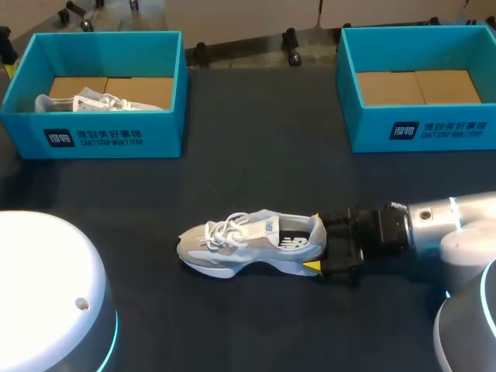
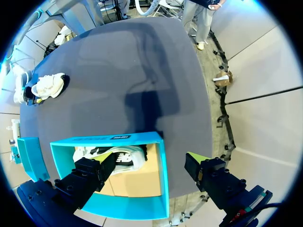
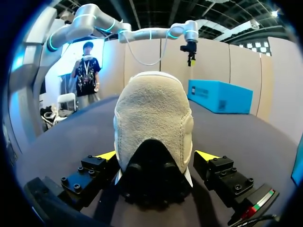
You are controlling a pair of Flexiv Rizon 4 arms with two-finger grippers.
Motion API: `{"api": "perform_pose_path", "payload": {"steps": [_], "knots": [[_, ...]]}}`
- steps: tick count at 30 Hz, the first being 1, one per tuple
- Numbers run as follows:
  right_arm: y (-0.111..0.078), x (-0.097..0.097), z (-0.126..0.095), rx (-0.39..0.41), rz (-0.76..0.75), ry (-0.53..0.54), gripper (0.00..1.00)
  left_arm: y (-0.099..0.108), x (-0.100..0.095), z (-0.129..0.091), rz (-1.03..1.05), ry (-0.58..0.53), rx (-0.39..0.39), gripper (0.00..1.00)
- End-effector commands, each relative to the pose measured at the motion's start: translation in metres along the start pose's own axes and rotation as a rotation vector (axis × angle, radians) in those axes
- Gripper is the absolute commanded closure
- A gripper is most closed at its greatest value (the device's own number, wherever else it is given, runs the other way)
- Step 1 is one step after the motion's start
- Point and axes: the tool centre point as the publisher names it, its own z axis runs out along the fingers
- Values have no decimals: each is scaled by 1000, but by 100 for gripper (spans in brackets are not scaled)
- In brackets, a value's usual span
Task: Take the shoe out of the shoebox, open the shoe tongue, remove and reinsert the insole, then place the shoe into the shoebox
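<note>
A pale grey and white shoe (image 1: 248,244) lies on its sole in the middle of the dark table, toe to the left. My right gripper (image 1: 319,242) is at its heel, open, one yellow tip on each side. In the right wrist view the heel (image 3: 154,118) fills the space between the spread fingers of the right gripper (image 3: 156,156), with a small gap on both sides. My left gripper (image 2: 151,163) hangs open high above the left teal shoebox (image 2: 118,138), which holds a second white shoe (image 2: 120,158). From there the shoe on the table (image 2: 49,85) is far off.
The left shoebox (image 1: 93,132) stands at the back left with the second shoe (image 1: 93,101) inside. A second teal shoebox (image 1: 434,128) with a bare cardboard floor stands at the back right. My left arm's white housing (image 1: 46,294) covers the front left corner.
</note>
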Motion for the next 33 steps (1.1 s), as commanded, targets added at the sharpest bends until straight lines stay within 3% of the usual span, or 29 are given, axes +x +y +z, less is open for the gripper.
{"api": "perform_pose_path", "payload": {"steps": [1, 19, 33], "knots": [[4, 3, -1, 15, -9, -19, 0, -2, 0, 0, 1, 2, -4, 0], [5, -9, 1, -6, 8, 30, 0, -2, 0, 0, 1, 2, -4, 0], [4, -4, 13, 0, 49, 53, 0, -2, 0, 0, 1, 2, -4, 0]]}}
